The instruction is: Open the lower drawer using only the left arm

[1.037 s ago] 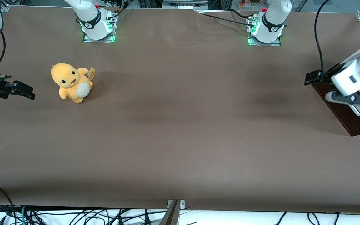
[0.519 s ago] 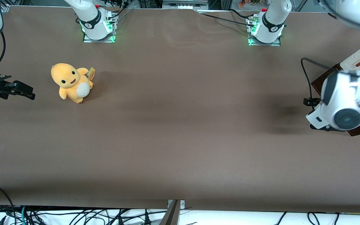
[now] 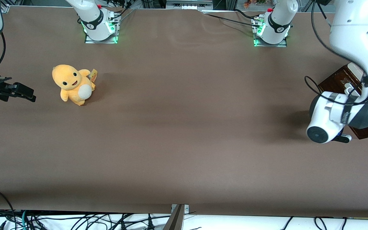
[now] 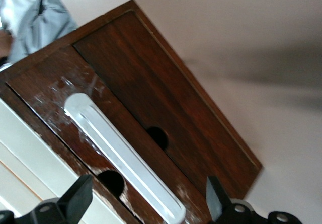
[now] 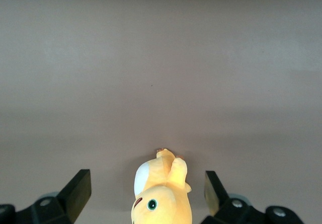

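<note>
The lower drawer (image 3: 334, 81) shows its glossy dark brown front at the working arm's end of the table; it looks shut, with no pale inside showing. Up close, the drawer front (image 4: 60, 90) carries a long white bar handle (image 4: 121, 153). The left arm's wrist (image 3: 331, 116) hangs low in front of the drawer and covers most of it in the front view. My gripper (image 4: 148, 204) is open, its black fingertips (image 4: 80, 199) spread wide to either side of the handle's end, with a gap on each side. Nothing is held.
A second dark brown panel (image 4: 166, 93) with a round hole lies beside the handled front, next to the table surface. The pale cabinet top (image 4: 30, 148) borders the drawer. A yellow plush toy (image 3: 72, 83) sits toward the parked arm's end.
The left arm has swung round. Its wrist dropped from over the drawer front to low in front of it, nearer the front camera, and its forearm now stands upright above the cabinet.
</note>
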Controlling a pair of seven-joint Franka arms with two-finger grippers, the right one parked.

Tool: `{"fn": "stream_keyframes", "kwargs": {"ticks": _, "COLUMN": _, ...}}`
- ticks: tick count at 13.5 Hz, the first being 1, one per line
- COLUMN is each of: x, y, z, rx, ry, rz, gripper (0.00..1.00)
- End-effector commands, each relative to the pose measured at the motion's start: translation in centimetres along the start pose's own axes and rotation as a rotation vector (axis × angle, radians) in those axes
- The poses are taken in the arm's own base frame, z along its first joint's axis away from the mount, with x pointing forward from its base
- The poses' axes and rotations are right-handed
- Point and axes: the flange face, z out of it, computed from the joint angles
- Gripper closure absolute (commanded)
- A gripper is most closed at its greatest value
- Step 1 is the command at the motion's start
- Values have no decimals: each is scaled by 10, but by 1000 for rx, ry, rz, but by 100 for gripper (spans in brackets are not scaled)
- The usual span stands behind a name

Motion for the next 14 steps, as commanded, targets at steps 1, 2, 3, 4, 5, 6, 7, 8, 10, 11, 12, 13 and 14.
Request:
{"fn": "stream_keyframes", "kwargs": {"ticks": 1, "x": 16, "y": -3, "z": 23, "rx": 120, "ry": -31, "rz": -25, "gripper": 0}}
{"fn": "stream_keyframes", "kwargs": {"ticks": 2, "x": 18, "y": -5, "z": 28, "rx": 147, "ry": -35, "rz": -25, "gripper": 0}}
{"fn": "stream_keyframes", "kwargs": {"ticks": 3, "x": 20, "y": -8, "z": 36, "rx": 150, "ry": -45, "rz": -29, "gripper": 0}}
{"fn": "stream_keyframes", "kwargs": {"ticks": 4, "x": 21, "y": -8, "z": 41, "rx": 150, "ry": -51, "rz": -31, "gripper": 0}}
{"fn": "stream_keyframes", "kwargs": {"ticks": 5, "x": 23, "y": -7, "z": 44, "rx": 155, "ry": -56, "rz": -28, "gripper": 0}}
{"fn": "stream_keyframes", "kwargs": {"ticks": 6, "x": 24, "y": -5, "z": 48, "rx": 171, "ry": -59, "rz": -22, "gripper": 11}}
{"fn": "stream_keyframes", "kwargs": {"ticks": 7, "x": 26, "y": -3, "z": 49, "rx": 173, "ry": -61, "rz": -20, "gripper": 31}}
{"fn": "stream_keyframes", "kwargs": {"ticks": 8, "x": 27, "y": -4, "z": 55, "rx": 181, "ry": -69, "rz": -24, "gripper": 50}}
{"fn": "stream_keyframes", "kwargs": {"ticks": 10, "x": 29, "y": -3, "z": 59, "rx": 197, "ry": -74, "rz": -21, "gripper": 80}}
{"fn": "stream_keyframes", "kwargs": {"ticks": 11, "x": 29, "y": -2, "z": 58, "rx": 199, "ry": -74, "rz": -19, "gripper": 85}}
{"fn": "stream_keyframes", "kwargs": {"ticks": 12, "x": 29, "y": -2, "z": 58, "rx": 199, "ry": -74, "rz": -18, "gripper": 85}}
{"fn": "stream_keyframes", "kwargs": {"ticks": 13, "x": 29, "y": -2, "z": 58, "rx": 199, "ry": -76, "rz": -16, "gripper": 87}}
{"fn": "stream_keyframes", "kwargs": {"ticks": 14, "x": 29, "y": 1, "z": 54, "rx": 202, "ry": -70, "rz": -10, "gripper": 88}}
